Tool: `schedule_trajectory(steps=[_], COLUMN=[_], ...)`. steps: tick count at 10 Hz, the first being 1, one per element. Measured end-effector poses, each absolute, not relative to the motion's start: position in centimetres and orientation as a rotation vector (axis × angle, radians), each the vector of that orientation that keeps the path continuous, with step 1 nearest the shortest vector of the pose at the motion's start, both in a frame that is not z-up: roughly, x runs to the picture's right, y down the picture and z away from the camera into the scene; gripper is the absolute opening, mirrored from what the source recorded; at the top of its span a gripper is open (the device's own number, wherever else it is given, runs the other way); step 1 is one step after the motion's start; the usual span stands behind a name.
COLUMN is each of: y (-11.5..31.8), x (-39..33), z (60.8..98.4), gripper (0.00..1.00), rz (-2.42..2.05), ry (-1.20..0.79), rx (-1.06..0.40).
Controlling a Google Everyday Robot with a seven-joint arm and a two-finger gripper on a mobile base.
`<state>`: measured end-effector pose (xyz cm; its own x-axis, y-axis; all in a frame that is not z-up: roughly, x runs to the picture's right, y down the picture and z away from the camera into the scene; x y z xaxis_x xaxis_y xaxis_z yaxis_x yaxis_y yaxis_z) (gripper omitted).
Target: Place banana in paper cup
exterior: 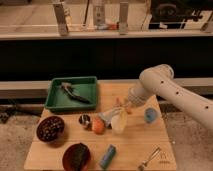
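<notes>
**Kid:** What is closest to us on the wooden table?

**Helper:** At the front edge there is a dark red bowl. Beside it lies a small blue tube. Off to the right lies a shiny metal tool.

**Kid:** And a bit further back?

**Helper:** On the left sits a bowl of dark round things. Near the middle stands a little shiny metal cup, and just beside it is a round orange fruit. Right next to the fruit stands the paper cup. A small blue cup is further right.

**Kid:** Where is the banana?

**Helper:** The banana is pale yellow. It hangs tilted just over the paper cup, with its low end at the rim. I cannot tell if it is touching.

**Kid:** Who has it?

**Helper:** The gripper is right above the cup. Its fingers are squeezed on the top of the banana. The white arm comes in from the right.

**Kid:** What is at the back?

**Helper:** A green tray sits at the back left, with a dark thing lying inside it.
</notes>
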<state>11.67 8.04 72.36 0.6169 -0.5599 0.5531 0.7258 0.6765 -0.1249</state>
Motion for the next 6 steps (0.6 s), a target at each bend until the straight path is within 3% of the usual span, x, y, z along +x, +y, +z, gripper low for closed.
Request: schedule_trajectory(steps=[2,6], y=[8.7,9.9], x=[11.5,10.2], z=[72.4,73.0], gripper=[0.24,0.63], rz=[-0.757,-0.751], ry=[-0.52,-0.561], rx=[-0.368,-0.383])
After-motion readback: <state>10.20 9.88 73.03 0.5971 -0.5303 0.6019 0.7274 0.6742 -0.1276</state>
